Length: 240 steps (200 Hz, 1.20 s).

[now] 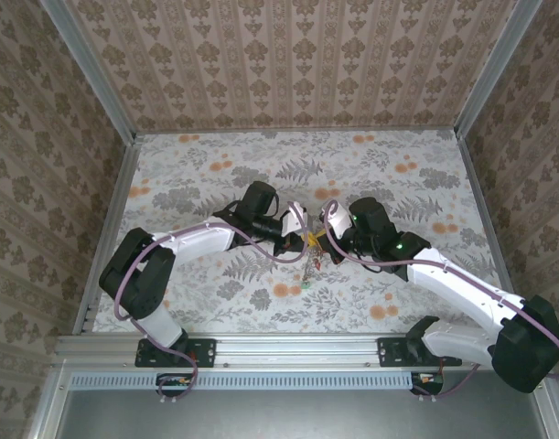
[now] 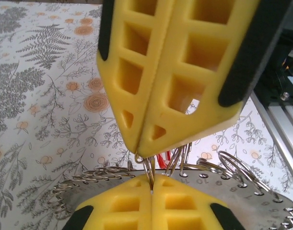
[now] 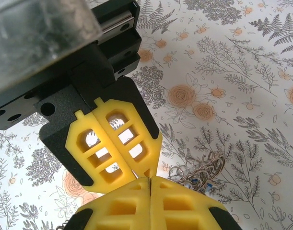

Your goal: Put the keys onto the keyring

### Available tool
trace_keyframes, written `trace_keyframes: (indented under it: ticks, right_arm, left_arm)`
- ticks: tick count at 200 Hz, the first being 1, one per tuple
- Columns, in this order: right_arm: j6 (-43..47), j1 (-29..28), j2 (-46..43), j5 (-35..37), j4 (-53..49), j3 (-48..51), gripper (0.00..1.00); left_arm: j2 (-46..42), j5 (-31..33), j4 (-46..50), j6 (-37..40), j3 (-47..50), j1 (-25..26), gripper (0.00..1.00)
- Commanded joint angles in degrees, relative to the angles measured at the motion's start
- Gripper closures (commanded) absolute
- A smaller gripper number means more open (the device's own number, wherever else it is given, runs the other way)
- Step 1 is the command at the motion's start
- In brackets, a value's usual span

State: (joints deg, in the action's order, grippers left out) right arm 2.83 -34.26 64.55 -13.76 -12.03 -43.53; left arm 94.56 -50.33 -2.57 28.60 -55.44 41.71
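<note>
Keyring (image 2: 218, 188) sits between my two claws, off the counter (image 1: 416, 183): a silvery numbered disc fringed with wire loops. My left claw (image 2: 151, 184) is closed, and a thin loop of the keyring runs into the seam between its pads. My right claw (image 2: 140, 152) meets it tip to tip, also closed, with another loop caught at its tip. From above, both claws join near the counter's middle. A few keys (image 1: 308, 265) trail from them toward my bases, a green head last. Something red shows behind the loops.
</note>
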Motion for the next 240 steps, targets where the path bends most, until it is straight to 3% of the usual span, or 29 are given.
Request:
trace_keyframes:
  ticks: [1, 38, 86, 120, 163, 240]
  right_arm:
    - [0.64, 0.22, -1.1, -0.44, 0.76, -0.85, 1.0]
    - [-1.16, 0.71, -0.71, 6.71, -2.11, -0.49, 1.0]
    - [-2.83, 1.3, -0.44, 8.3, -2.89, 0.2, 1.0]
    - [-1.87, 1.3, -0.48, 3.45, -1.28, -0.48, 1.0]
    - [-0.04, 0.69, -0.31, -2.63, -0.01, -1.61, 1.0]
    - [0.77, 0.54, -0.13, -3.11, -0.54, -2.07, 1.0]
  left_arm:
    - [-0.12, -0.56, 0.2, 1.1, -1.75, 0.38, 1.0]
    - [-0.34, -0.78, -1.32, 0.15, 0.25, 0.12, 1.0]
    - [-0.78, -0.15, -5.9, -2.23, 3.47, -0.21, 1.0]
    - [-0.79, 0.68, -8.54, -3.63, 4.53, -0.19, 1.0]
    - [-0.79, 1.53, -9.74, -4.35, 3.98, -0.15, 0.9]
    - [-1.16, 0.68, -7.61, -3.3, 2.16, -0.05, 0.8]
